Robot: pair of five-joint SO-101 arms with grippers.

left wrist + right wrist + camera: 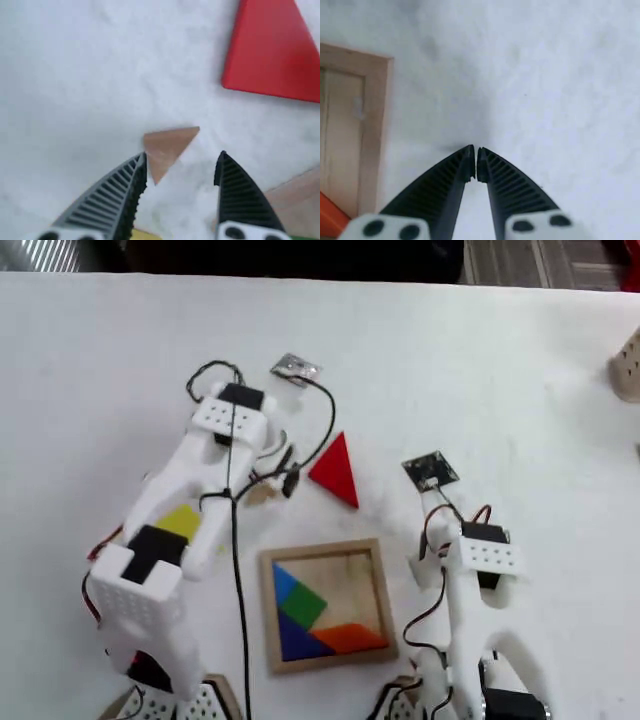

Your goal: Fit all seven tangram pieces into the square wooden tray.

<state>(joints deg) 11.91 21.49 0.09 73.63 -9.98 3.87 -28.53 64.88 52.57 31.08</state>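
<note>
The square wooden tray [268,610] lies at the front centre and holds blue, green, dark blue and orange pieces. Beyond it, a red triangle [335,470] [272,50] rests on the white table. A small tan triangle [262,492] [167,147] lies flat between the fingers of my open left gripper [283,468] [182,157], and one fingertip [140,165] touches its edge. A yellow piece [181,520] shows beside the left arm, partly hidden by it. My right gripper [476,162] is shut on nothing and hangs low over bare table just right of the tray's rim [372,130].
Two small circuit boards on wires, one [296,368] at the back and one [430,470] right of the red triangle, sit above the table. A black cable [238,590] runs along the tray's left side. A perforated wooden block [628,365] stands at the far right edge.
</note>
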